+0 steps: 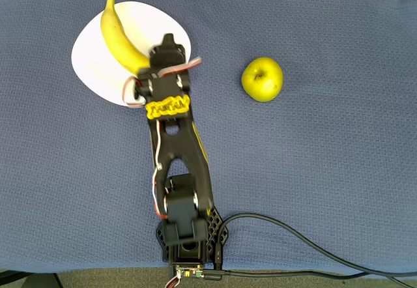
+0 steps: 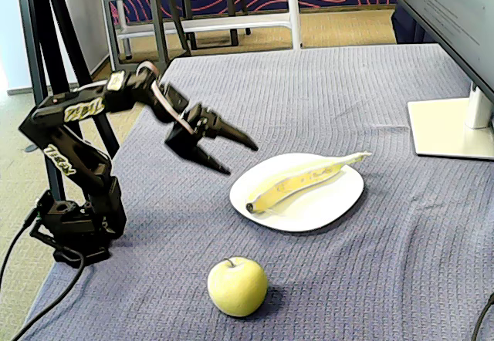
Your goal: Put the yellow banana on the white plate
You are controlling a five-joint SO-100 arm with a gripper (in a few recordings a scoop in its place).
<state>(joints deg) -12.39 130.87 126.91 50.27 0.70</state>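
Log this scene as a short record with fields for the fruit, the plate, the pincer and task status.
banana: yellow banana lies across the white plate, stem end past the rim
apple: yellow-green apple on the blue cloth, apart from the plate
pincer: pincer open, empty, raised in the fixed view beside the plate
monitor: stand base at the table's right in the fixed view
task status: banana on plate, released

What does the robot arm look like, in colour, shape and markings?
The arm is black plastic with yellow lettering on its links. The gripper has two black pointed fingers. Red and white wires run along the wrist, and a black cable leaves the base.
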